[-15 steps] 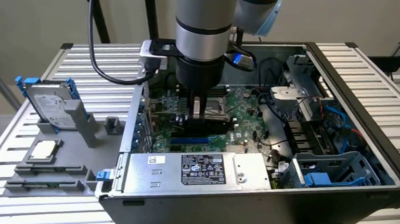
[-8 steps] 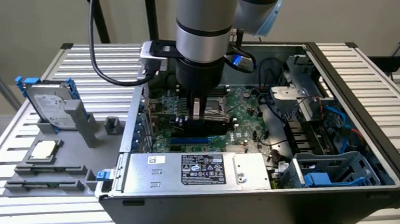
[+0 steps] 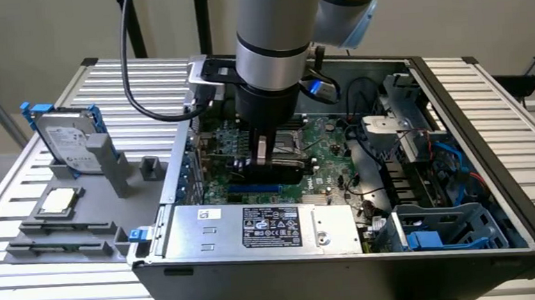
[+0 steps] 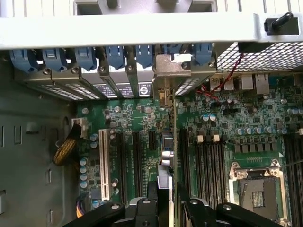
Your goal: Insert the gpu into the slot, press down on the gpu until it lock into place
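The insertion step is in hand. The pincer (image 3: 268, 160) is clenched on the gpu (image 3: 278, 171), its dark fingers (image 4: 199, 210) pressing on either face of the card, which stands upright on its edge. The gpu hangs directly under the pincer, low over the green motherboard (image 4: 137, 118). The slot (image 3: 254, 190), a long, narrow strip of bright-blue plastic, lies just below the pincer and a little toward the power supply (image 3: 263, 227). The card's lower edge seems to sit at or just above the slot, but whether it has entered cannot be told. There is no sign of it being locked.

Seating the card would call for keeping it upright, with its thin edge in line with the slot, and pressing straight down. It is a rigid, flat, matt-black board. Its bright sheet-metal bracket (image 4: 173, 66) reaches away from the pincer to the perforated rear panel. On the wrist view's right of the pincer are the ribbed black memory slots (image 4: 208, 156) and the square, metal-framed CPU socket (image 4: 258, 187). The power supply is a smooth silver box with a printed label.
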Tool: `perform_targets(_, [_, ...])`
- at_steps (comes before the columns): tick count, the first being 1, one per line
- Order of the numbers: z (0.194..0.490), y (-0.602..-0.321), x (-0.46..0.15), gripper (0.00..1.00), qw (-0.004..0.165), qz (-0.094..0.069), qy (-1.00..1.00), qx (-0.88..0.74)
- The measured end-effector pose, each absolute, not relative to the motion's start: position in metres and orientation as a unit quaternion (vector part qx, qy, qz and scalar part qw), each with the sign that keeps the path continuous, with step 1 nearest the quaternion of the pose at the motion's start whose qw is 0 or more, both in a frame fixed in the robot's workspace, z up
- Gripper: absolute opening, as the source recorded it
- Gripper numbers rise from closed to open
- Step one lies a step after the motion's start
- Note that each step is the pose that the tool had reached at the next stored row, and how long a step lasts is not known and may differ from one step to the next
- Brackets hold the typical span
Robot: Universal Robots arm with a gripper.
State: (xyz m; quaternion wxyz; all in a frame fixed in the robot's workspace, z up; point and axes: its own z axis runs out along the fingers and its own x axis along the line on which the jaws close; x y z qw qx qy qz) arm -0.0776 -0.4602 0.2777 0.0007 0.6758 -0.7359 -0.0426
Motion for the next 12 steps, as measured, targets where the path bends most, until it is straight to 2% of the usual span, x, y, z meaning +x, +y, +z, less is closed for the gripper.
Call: perform_targets(12, [0.2728, -0.4562, -0.0776, 0.26, 0.002, -0.043, -0.735, 0.677])
